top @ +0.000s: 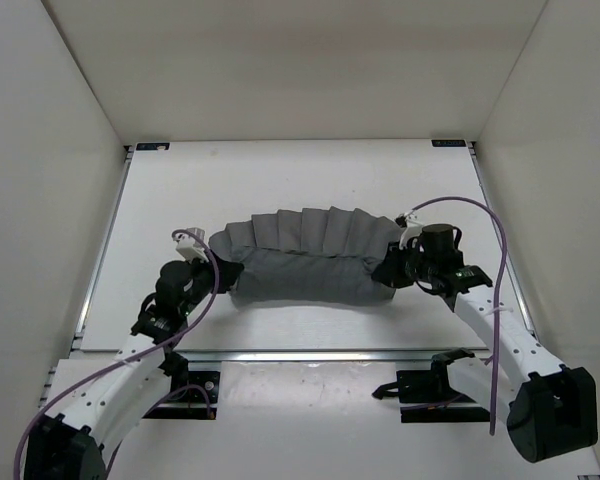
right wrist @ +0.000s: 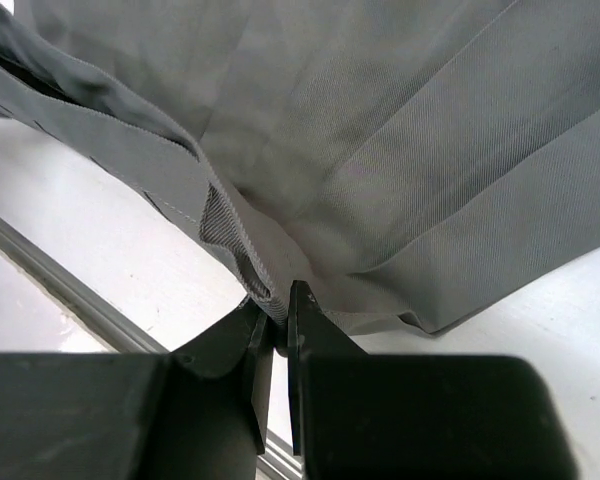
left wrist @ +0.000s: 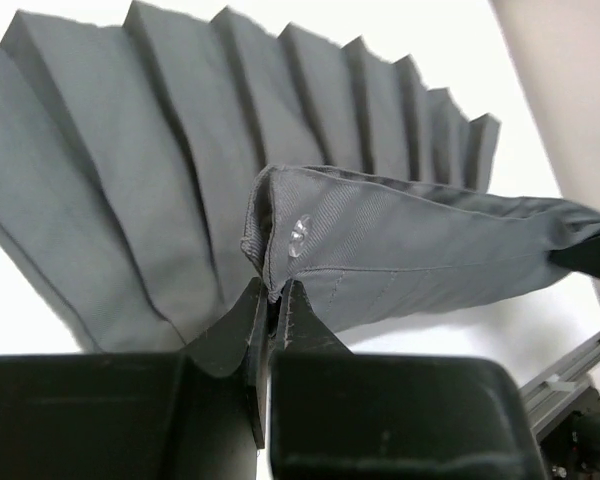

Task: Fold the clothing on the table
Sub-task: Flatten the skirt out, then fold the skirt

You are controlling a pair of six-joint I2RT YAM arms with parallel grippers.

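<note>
White counter (top: 280, 180); clothing (top: 310, 250) is soft, limp, light. Your left claw (top: 228, 274) and right claw (top: 388, 270) each pinch a near-edge corner. Good hold points.

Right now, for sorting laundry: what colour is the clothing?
The clothing is plain dark grey; left wrist view.

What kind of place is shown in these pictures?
Most likely a robot test booth: a white table with metal rails, plain white walls on three sides, and a left arm and right arm bolted at its near edge, holding a grey garment.
</note>
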